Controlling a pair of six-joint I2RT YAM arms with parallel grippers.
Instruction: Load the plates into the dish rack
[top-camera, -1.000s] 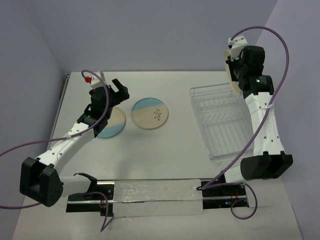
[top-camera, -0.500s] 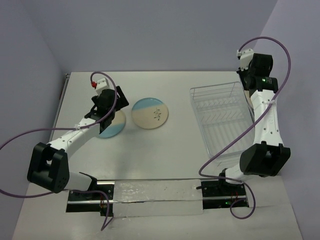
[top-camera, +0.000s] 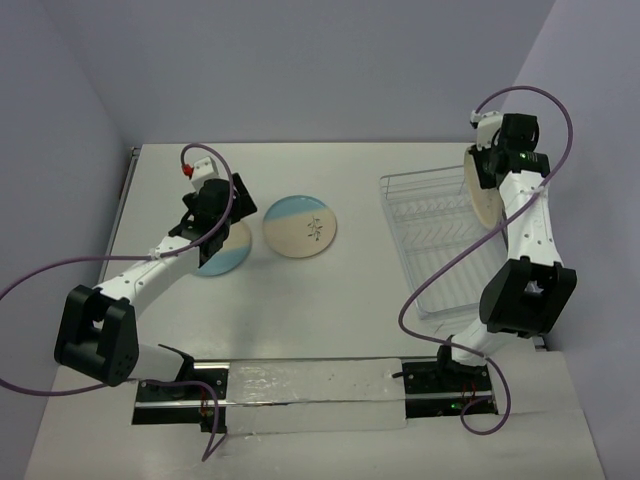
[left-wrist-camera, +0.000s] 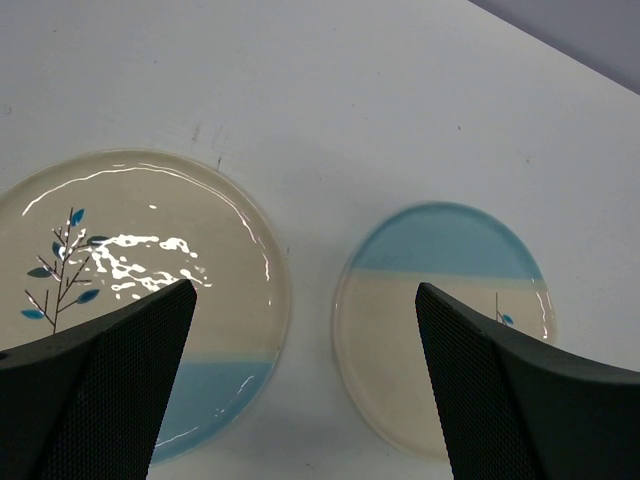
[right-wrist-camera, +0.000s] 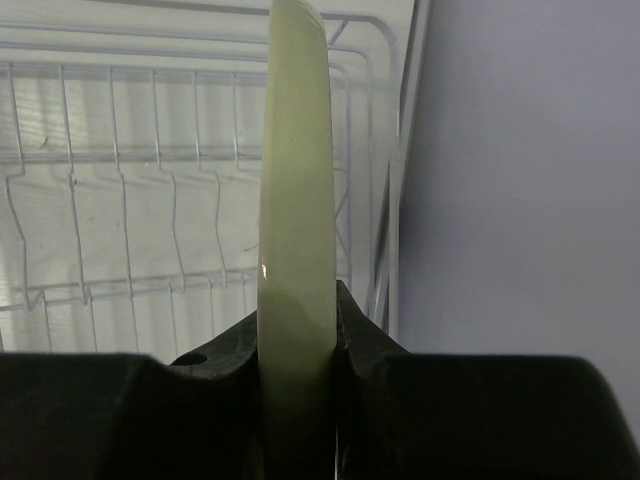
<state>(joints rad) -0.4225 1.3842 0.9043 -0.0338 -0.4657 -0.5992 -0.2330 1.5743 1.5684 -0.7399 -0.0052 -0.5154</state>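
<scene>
Two cream and light blue plates lie flat on the white table. One plate sits partly under my left arm, the other plate just right of it. My left gripper hovers above the gap between them, open and empty. A pale green plate is held on edge, with my right gripper shut on its rim. It hangs over the far right part of the clear dish rack.
The rack stands at the table's right side, close to the wall. A clear strip with black mounts runs along the near edge between the arm bases. A purple cable loops over the rack's near part.
My right arm has swung the green plate from high above the rack's far corner down over its right side, keeping it on edge. The left gripper moved down and has held still since.
</scene>
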